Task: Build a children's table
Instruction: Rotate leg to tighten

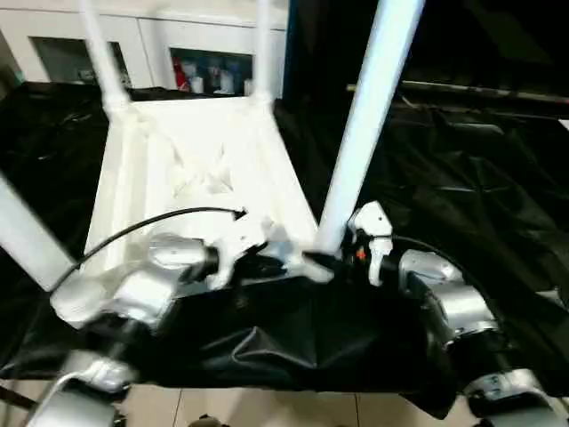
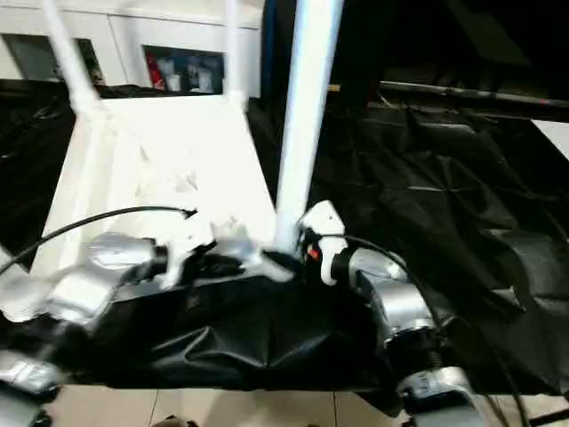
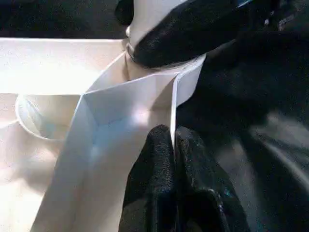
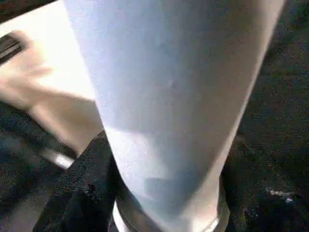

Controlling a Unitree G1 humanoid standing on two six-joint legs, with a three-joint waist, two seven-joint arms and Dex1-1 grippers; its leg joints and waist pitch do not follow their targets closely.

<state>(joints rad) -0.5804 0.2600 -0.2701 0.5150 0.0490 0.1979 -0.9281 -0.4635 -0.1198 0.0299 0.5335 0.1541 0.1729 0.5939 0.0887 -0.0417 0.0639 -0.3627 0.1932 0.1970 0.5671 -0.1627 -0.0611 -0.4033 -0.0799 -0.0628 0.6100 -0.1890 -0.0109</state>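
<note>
Table top lies upside down on a black sheet, ribbed underside up. Four legs stand up from the corner sockets; the near right leg rises steeply out of the top of the picture.

Right gripper sits at the base of that leg, where it meets the corner socket. Right wrist view: the leg runs up between the two black fingers, one at each side of its foot, closing around it; firm contact cannot be confirmed.

Left gripper is clenched, its fingers pinched on the thin near edge wall of the top, just beside the same corner. Left wrist view adds what the head views hide: the moulded ribs inside the rim, an open round pocket and the right gripper's finger wrapped on the leg's foot.

Near edge of the top runs close to the front of the sheet, where the sheet hangs over. Open sheet lies to the right of the top. A white cabinet stands beyond the far edge.
</note>
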